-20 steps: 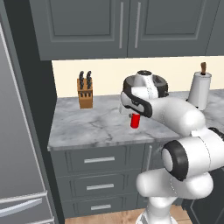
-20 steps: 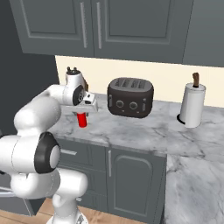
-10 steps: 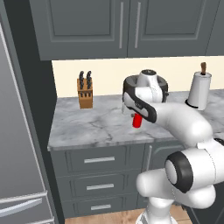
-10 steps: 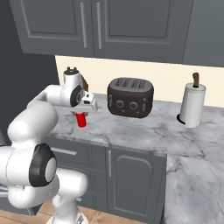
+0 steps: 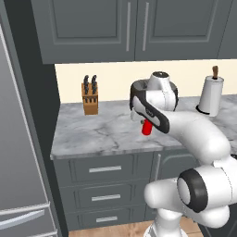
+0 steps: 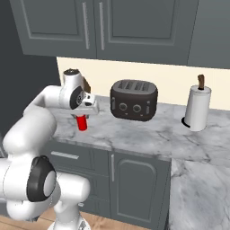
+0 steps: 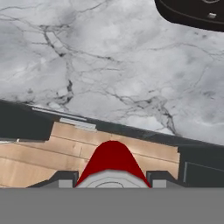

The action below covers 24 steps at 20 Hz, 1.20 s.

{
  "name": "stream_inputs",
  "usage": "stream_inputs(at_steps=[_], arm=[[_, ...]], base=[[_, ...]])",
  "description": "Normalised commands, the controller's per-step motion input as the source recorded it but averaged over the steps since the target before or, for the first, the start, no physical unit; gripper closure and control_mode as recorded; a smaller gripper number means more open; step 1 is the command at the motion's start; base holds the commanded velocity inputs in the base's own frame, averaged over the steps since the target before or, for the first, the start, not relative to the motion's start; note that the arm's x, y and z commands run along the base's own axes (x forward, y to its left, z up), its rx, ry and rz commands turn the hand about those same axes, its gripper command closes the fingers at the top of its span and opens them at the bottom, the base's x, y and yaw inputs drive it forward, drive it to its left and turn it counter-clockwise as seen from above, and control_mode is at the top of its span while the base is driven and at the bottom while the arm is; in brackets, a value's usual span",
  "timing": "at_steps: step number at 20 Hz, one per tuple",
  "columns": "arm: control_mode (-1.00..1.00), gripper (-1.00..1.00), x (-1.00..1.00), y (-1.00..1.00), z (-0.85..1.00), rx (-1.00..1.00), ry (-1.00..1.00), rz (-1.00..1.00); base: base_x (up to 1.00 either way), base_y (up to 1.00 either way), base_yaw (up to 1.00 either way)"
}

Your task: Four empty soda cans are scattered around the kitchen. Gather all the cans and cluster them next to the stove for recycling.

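My gripper is shut on a red soda can, held upright in the air just in front of the grey marble counter. In the hand view the can's red body rises between my two finger tips, with the counter's front edge and the wooden floor beyond it. The stove is out of view.
A dark toaster stands on the counter right of the can. Further right is a paper towel roll. A knife block sits at the back left, and a fridge flanks the counter's left end.
The red can stays in my grip and has drifted slightly right in the left base view. The arm's elbow has swung outward and lower.
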Motion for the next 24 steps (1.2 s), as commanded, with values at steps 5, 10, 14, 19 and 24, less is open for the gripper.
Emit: stream_inputs(at_steps=[5,10,14,19,24], arm=[[1.00,1.00,-0.13,0.00,0.02,0.00,0.00,0.01],[1.00,1.00,0.00,0.00,0.00,0.00,0.00,0.00],[1.00,1.00,0.00,0.00,0.00,0.00,0.00,0.00],[1.00,1.00,0.00,0.00,0.00,0.00,0.00,0.00],[1.00,1.00,0.00,0.00,0.00,0.00,0.00,0.00]], base=[[-0.21,0.00,0.02],[-0.64,0.00,0.03],[-0.82,0.07,0.01],[-0.76,0.47,0.08],[-0.61,0.76,0.13]])
